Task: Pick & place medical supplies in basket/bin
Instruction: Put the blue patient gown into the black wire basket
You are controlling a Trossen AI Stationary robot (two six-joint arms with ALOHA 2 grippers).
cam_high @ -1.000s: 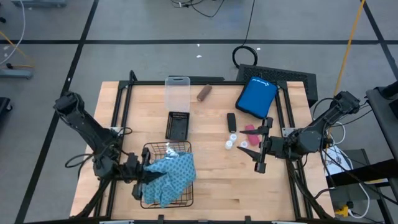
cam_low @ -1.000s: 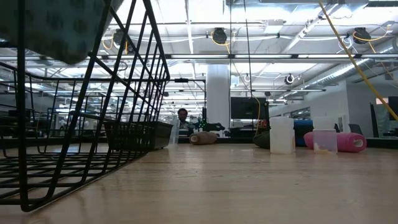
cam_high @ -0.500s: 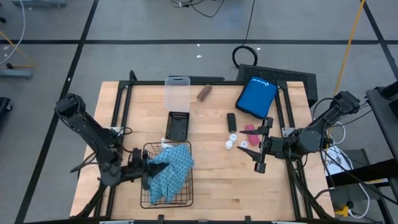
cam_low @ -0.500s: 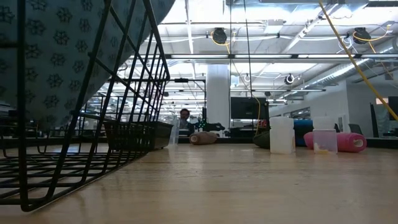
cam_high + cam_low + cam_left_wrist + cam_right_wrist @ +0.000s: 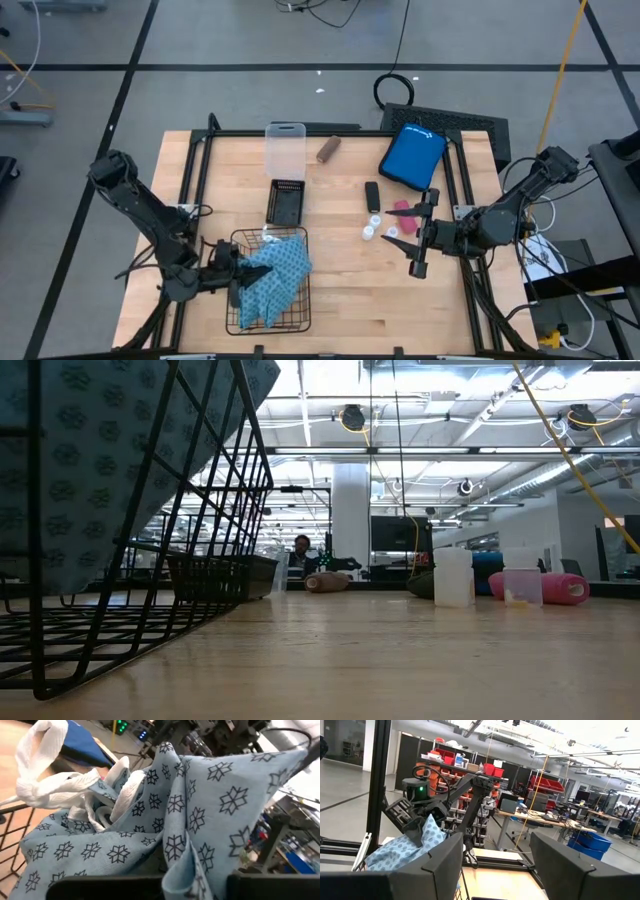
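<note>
Nearest me, at about seven o'clock on the table, the left gripper [image 5: 232,281] is clenched on the teal patterned cloth [image 5: 275,280] and holds it over the black wire basket [image 5: 298,322]. The cloth hangs mostly inside the wire walls, with a white knotted bit bunched against it in the wrist view [image 5: 47,780]. My worry is a fold draped over the rim: if the fingers let go now, that fold could drag the cloth out over the side, or a closed finger could snag the mesh on the way out and shift the basket.

Over at four o'clock the right gripper [image 5: 417,237] waits with its fingers spread wide and nothing between them. Just beside it lie the white-capped vials [image 5: 371,227] and the pink roll [image 5: 403,208]. Those vials look light and round, so a clumsy approach would likely send one rolling toward the edge.

Further back sit the small black block [image 5: 372,195] near the middle, a slotted black tray [image 5: 286,201], a clear plastic box [image 5: 285,148] and the brown roll [image 5: 328,150] at twelve o'clock, none yet collected.
</note>
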